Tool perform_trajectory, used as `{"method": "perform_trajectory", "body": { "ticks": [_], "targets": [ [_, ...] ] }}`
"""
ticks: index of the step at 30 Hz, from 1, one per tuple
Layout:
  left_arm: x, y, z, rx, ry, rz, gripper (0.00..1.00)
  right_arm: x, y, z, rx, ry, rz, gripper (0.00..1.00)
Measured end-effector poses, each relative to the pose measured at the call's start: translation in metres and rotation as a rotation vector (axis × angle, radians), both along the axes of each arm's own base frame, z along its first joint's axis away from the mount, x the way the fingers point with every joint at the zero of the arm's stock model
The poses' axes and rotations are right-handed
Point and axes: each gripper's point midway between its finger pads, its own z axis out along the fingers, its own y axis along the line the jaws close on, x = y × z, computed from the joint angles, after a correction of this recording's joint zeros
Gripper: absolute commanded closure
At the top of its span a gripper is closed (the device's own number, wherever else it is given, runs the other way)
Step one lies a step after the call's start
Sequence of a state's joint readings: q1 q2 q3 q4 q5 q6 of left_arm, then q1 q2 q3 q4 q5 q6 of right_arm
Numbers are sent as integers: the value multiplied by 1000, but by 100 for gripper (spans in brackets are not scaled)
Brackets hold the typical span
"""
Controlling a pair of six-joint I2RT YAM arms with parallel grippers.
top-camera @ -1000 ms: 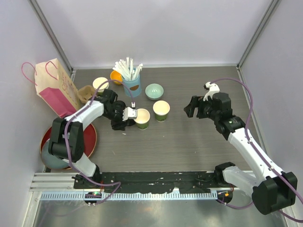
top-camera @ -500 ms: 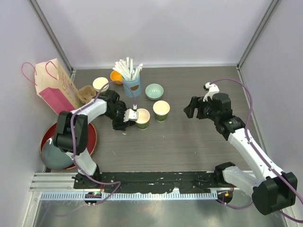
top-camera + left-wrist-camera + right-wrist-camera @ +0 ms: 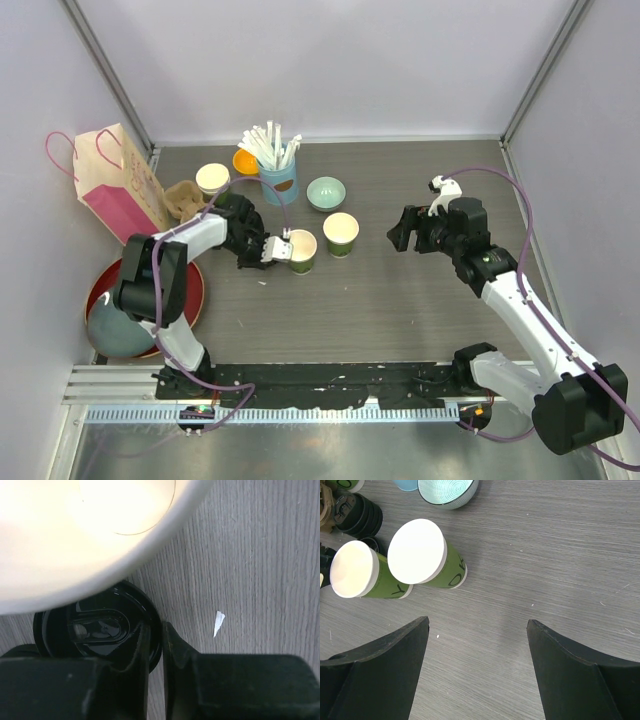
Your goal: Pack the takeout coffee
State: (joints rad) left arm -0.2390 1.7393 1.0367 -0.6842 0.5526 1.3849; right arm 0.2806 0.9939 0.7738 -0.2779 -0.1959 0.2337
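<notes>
While the right gripper (image 3: pixel 477 622) hangs above the table (image 3: pixel 400 310) with its jaws spread wide and nothing between them, the left gripper (image 3: pixel 161 635) is down at the tabletop, its fingers nearly together on the edge of a black lid (image 3: pixel 95 625). One finger lies over the lid's rim and the other just outside it, so the rim sits pinched in the narrow gap. The lid lies flat on the table, just beside a green cup (image 3: pixel 300 250) whose cream-white mouth fills the top of the left wrist view. This cup stands upright and uncovered near the middle of the table. A second cup (image 3: pixel 341 234), also upright and without a lid, stands just to its right and slightly farther back; the two are close but apart. Behind them sit a pale green bowl (image 3: pixel 326 193) and a blue cup of straws (image 3: pixel 277 170). A pink and tan bag (image 3: pixel 118 185) stands at the far left, well apart from both cups. A small white scrap (image 3: pixel 219 622) lies on the table near the left gripper
</notes>
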Motion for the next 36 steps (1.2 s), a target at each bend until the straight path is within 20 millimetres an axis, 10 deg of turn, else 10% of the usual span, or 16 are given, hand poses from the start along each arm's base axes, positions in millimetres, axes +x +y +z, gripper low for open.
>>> {"method": "perform_trajectory", "body": {
  "ticks": [13,25,36],
  "targets": [
    [-26,0,29,-22,85,76,100,-5,0,1,2,8,8,16],
    [-27,-33,205,-341,80,418,100,-7,8,38,23,-87,61,16],
    [-85,-83,346,-742,504,454,100,-32,103,164,232,-466,365,17]
  ]
}}
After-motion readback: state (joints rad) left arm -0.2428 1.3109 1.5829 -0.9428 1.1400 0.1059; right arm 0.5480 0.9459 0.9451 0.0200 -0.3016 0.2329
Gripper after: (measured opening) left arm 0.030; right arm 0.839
